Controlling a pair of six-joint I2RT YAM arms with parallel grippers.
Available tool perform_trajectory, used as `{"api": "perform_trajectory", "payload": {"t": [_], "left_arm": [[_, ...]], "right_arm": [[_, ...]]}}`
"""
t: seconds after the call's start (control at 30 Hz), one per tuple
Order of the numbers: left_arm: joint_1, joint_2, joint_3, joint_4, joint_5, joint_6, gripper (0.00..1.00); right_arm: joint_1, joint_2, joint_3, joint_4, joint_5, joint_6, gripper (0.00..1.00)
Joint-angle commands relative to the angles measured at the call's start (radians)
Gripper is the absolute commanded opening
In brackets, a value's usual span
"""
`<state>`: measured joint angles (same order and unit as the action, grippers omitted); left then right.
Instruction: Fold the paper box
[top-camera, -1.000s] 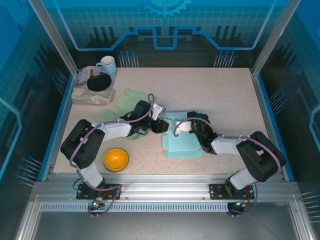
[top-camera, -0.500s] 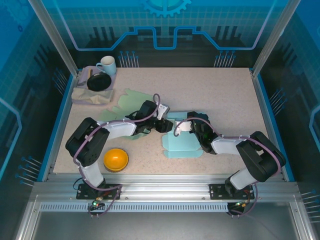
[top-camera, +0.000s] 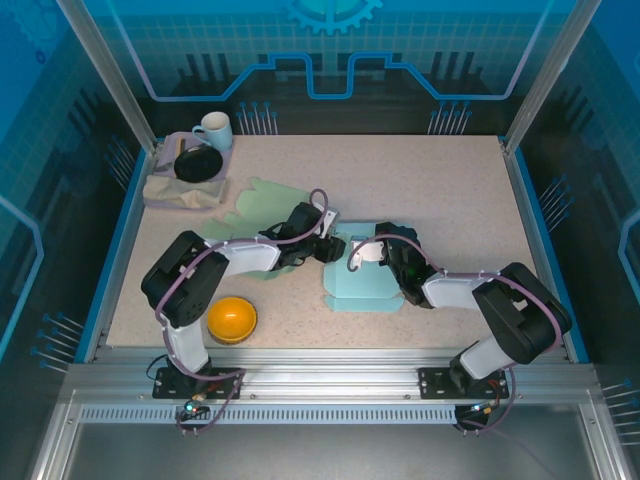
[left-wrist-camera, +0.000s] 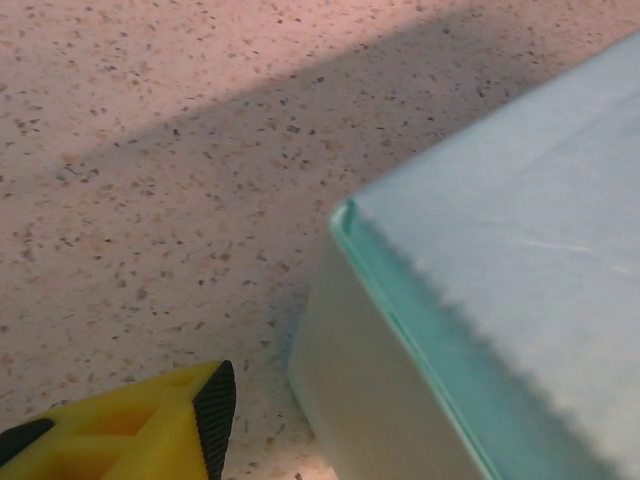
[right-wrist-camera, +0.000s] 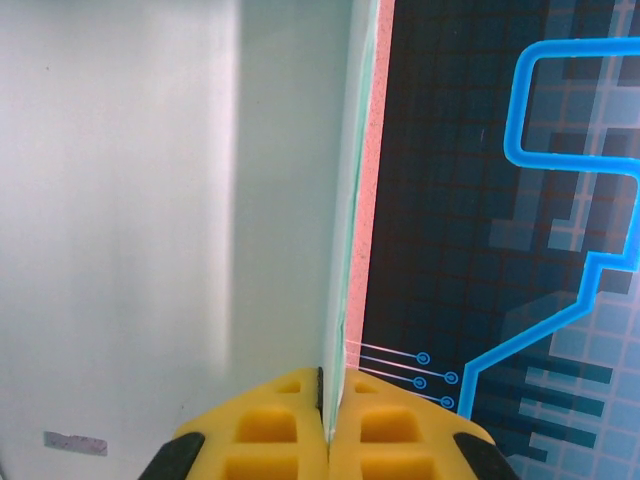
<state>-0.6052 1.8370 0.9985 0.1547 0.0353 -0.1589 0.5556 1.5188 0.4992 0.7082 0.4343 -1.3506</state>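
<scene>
Top external first: your left fingers (top-camera: 333, 247) have slid toward three o'clock over the last second. They now sit just beside the ten o'clock corner of the paper box (top-camera: 365, 288). The box lies on the tabletop (top-camera: 440, 180), a little toward six o'clock from centre. Your right fingers (top-camera: 378, 240) haven't budged and are parked at the box's twelve o'clock edge.

Left wrist next: one yellow tip of the left fingers (left-wrist-camera: 130, 430) shows at seven o'clock. The paper box (left-wrist-camera: 480, 300) rises as an upright corner at four o'clock, near the tip but apart from it. Its partner is out of frame, so you cannot tell how wide they stand.

Right wrist: the right fingers (right-wrist-camera: 260, 430) are pressed together, clamped on a thin raised wall of the paper box (right-wrist-camera: 120, 200) that runs up toward twelve o'clock.

My read: one side is held up while your left closes in to push the neighbouring wall. The fold is under way, not finished.
</scene>
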Motion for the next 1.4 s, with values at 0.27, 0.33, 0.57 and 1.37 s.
{"api": "perform_trajectory", "payload": {"t": [0.27, 0.33, 0.57, 1.37], "left_arm": [[-0.039, 0.067, 0.09, -0.127, -0.328, -0.09, 0.46], [-0.043, 0.074, 0.104, -0.162, -0.387, -0.129, 0.41], [-0.05, 0.123, 0.228, -0.424, -0.657, -0.291, 0.2], [-0.091, 0.185, 0.341, -0.565, -0.842, -0.368, 0.14]], "right_arm": [[-0.01, 0.035, 0.012, -0.069, -0.012, 0.013, 0.0], [-0.012, 0.043, 0.016, -0.063, 0.004, 0.017, 0.0], [-0.026, 0.047, 0.024, -0.049, 0.031, 0.037, 0.0], [-0.042, 0.011, 0.053, -0.123, 0.001, 0.126, 0.02]]}}
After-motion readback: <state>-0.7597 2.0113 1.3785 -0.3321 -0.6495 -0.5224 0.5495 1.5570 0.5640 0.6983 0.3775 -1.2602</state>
